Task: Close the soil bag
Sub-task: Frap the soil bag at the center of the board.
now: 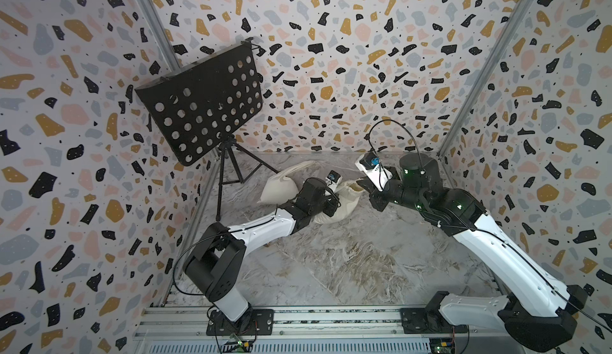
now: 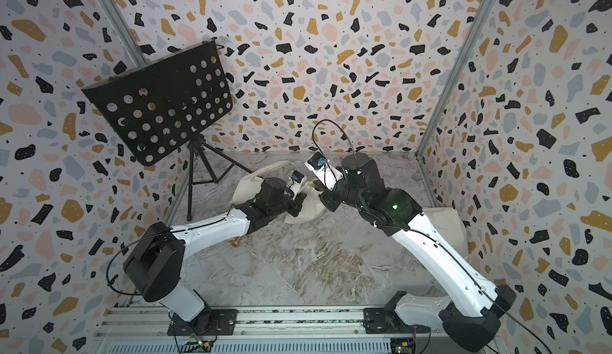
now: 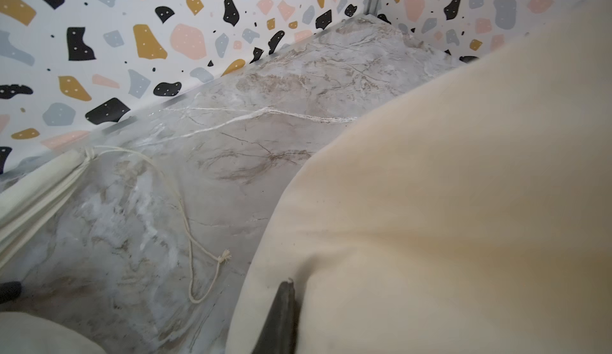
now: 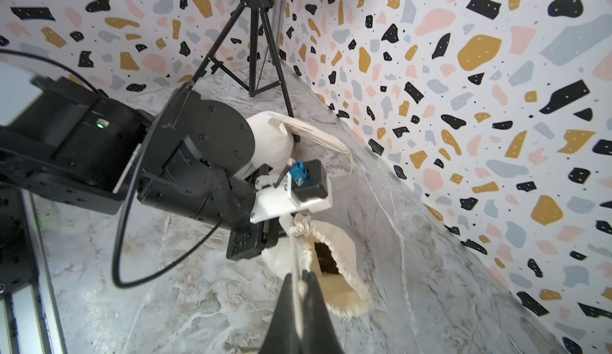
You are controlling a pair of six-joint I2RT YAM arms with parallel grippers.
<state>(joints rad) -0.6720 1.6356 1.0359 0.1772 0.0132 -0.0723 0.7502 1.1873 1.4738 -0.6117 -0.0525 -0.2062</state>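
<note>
right wrist view: right tool [image 4: 299, 279] pinched shut on soil bag's [image 4: 334, 236] drawstring [image 4: 295, 253]; left tool's [image 4: 261, 239] grip unclear; mouth open, so next comes pulling.

Matt cloth soil bag [image 4: 341, 236] (twisted cord drawstring [image 4: 300, 229]); glossy marble-look tabletop [image 1: 331, 263]

Both top views look down; wrist views crowd soil bag [image 4: 341, 253].

Left gripper [image 3: 287, 302] half hidden by soil bag [image 3: 430, 203] cloth, music stand [image 4: 256, 11] desk cut off
</note>
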